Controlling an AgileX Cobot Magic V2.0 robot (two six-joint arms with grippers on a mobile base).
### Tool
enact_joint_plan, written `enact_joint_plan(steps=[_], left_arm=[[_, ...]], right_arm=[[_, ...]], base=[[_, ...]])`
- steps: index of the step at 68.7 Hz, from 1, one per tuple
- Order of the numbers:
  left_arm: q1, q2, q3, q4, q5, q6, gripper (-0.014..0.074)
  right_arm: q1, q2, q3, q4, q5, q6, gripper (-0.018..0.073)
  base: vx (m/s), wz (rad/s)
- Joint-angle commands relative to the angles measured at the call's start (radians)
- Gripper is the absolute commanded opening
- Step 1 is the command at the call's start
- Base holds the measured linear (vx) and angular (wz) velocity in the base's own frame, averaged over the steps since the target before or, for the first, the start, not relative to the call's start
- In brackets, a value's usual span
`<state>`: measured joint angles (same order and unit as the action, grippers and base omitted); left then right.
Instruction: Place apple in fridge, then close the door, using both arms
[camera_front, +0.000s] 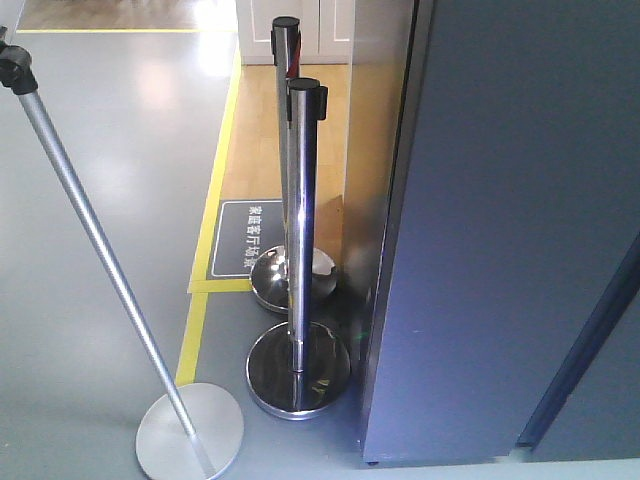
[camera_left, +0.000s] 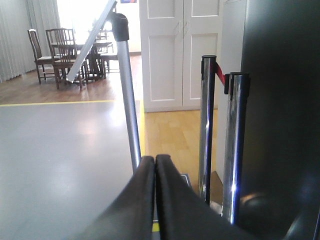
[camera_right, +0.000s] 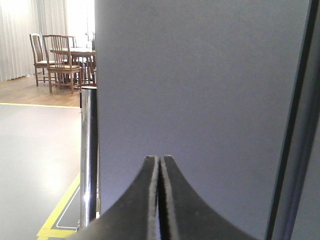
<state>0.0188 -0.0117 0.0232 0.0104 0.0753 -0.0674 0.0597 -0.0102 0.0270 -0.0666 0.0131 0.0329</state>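
Fridge (camera_front: 500, 230) seen shut from outside; both pincers pressed together, empty.

Left pincer (camera_left: 155, 162) is pointed past a silver pole (camera_left: 131, 115) and two chrome posts (camera_left: 235, 145). Right pincer (camera_right: 159, 162) is aimed at the blue-grey door (camera_right: 200, 90). The apple cannot be seen in any view. The posts stand just beside the fridge.
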Motion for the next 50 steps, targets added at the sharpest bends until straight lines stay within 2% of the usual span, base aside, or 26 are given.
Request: enact_joint_plan(steps=[1,50], left_arm=[[-0.005,-0.014,-0.016,-0.010,-0.069,-0.001,-0.0006],[-0.005,-0.014,-0.016,-0.010,-0.063,-0.001,-0.0006]], right_arm=[[-0.003,-0.014,-0.001,-0.002,-0.075,-0.005,-0.0003],[-0.003,-0.014,-0.002,-0.003,-0.076,-0.005,-0.0003]], base=[[0.00,0.00],[0.00,0.00]])
